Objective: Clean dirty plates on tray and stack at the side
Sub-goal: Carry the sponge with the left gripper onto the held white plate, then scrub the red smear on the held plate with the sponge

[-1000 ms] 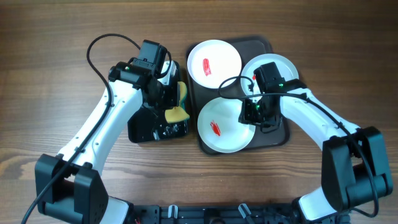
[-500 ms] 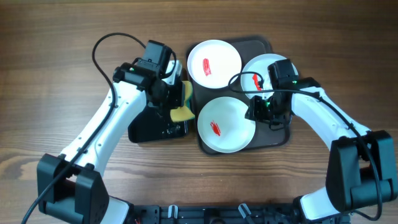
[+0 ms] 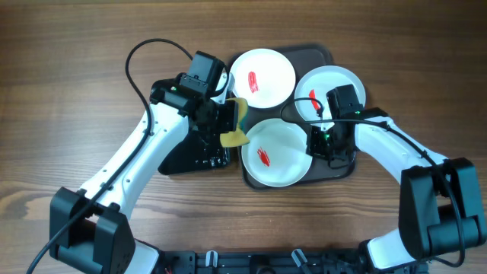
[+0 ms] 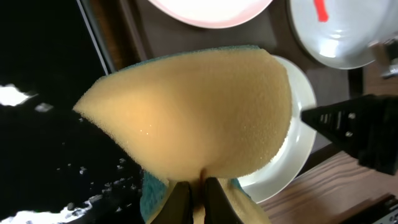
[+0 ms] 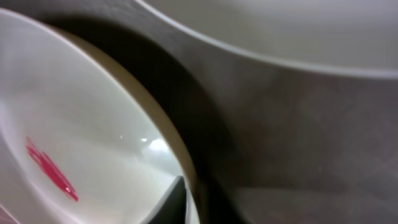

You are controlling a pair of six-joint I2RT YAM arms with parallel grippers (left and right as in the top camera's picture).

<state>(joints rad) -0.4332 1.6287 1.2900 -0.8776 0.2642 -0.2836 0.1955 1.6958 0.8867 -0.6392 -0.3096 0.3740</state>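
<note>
The tray (image 3: 326, 55) lies on the worktop (image 3: 68, 84) a little right of the middle, nearer to the back edge than to the front edge. All three plates are on it. The back plate (image 3: 263, 70) is white and sits at the tray's back left corner, with a red smear (image 3: 254, 81) in its centre. The right plate (image 3: 338, 78) sits at the back right corner and has a red mark near its left side. The front plate (image 3: 278, 156) is white, lies at the tray's front left, and has a red smear (image 3: 262, 157) left of its centre.

The left claw (image 3: 225, 122) is closed tight on a yellow sponge (image 3: 236, 139) with a green backing. It holds the sponge above the left rim of the front plate, between the tray and a black tub (image 3: 186, 158) that stands just beside the tray's left edge. In the left wrist view the sponge (image 4: 199, 106) fills the middle of the picture, and drops of water shine in the tub (image 4: 43, 74).

The right claw (image 3: 323, 146) is at the right rim of the front plate and is closed narrow on that rim. In the right wrist view one dark fingertip (image 5: 176, 202) lies against the inner side of the rim of the front plate (image 5: 81, 143); the other finger I cannot see.
</note>
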